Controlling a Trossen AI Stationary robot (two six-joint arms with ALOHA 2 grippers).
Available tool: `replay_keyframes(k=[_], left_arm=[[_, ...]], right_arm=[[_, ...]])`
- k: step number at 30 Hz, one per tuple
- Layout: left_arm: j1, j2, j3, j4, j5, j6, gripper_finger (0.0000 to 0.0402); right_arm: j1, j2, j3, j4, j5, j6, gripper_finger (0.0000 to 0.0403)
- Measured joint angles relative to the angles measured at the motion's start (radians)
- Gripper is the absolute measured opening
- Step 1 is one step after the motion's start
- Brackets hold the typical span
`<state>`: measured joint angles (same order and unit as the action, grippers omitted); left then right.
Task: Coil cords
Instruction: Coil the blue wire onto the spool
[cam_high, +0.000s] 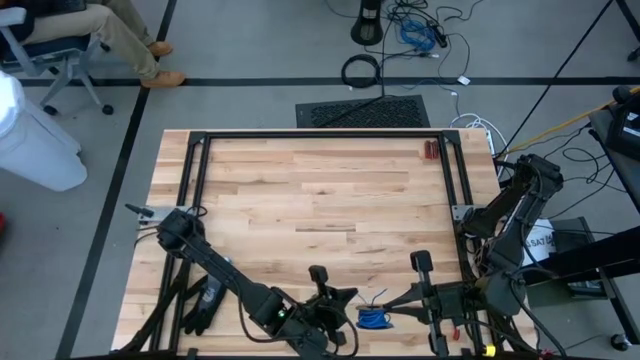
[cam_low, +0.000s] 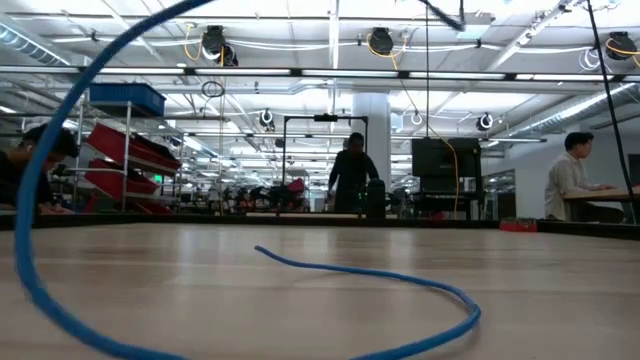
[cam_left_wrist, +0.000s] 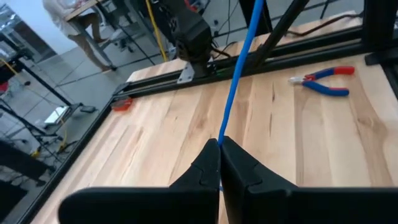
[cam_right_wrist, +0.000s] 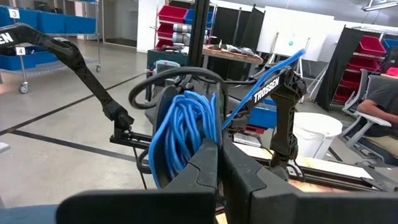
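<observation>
Blue cord (cam_low: 380, 275) lies nearest the low camera, one strand sweeping up in a big arc at the picture's left and another curving in the air above the wooden table (cam_low: 300, 250). From above, going left to right: a black glove (cam_high: 203, 300) sits at the table's near left edge beside the left arm; the left gripper (cam_high: 343, 300) is at the near middle edge; the small blue coil of cord (cam_high: 375, 318) is just right of it, a thin tail sticking up from the bundle; the right gripper (cam_high: 392, 303) comes in from the right, touching or almost touching the coil. Left wrist view: left fingers (cam_left_wrist: 205, 171) are pressed together, pinching a single blue strand (cam_left_wrist: 239, 74) that runs taut away from the tips; red-handled pliers (cam_left_wrist: 323, 79) lie on the table well apart, near the black frame (cam_left_wrist: 186, 65). Right wrist view: right fingers (cam_right_wrist: 208, 165) are closed tight on the coiled bundle (cam_right_wrist: 183, 127), loops bunched just past the tips, one strand running off toward the left arm's gripper (cam_right_wrist: 283, 102) beyond it. Far right corner of the table has a small red item (cam_high: 430, 150). People sit and stand in the room behind the table in the low view.
</observation>
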<state>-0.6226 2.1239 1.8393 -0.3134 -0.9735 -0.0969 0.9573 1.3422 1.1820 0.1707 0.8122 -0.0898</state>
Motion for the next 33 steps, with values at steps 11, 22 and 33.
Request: replay_keyframes(k=[11,22,33], left_arm=[[0.004,0.0,0.0,0.029,-0.005,-0.022,0.0001],[0.067,-0.001,0.0,-0.004,-0.004,-0.029,0.0],[-0.021,-0.131,0.0,-0.33,-0.031,-0.238,0.0]], right_arm=[[0.0,0.0,0.0,0.006,-0.008,0.011,0.0],[0.006,0.0,0.0,0.006,-0.006,0.018,0.0],[0.013,-0.009,0.0,-0.04,0.018,0.026,0.0]])
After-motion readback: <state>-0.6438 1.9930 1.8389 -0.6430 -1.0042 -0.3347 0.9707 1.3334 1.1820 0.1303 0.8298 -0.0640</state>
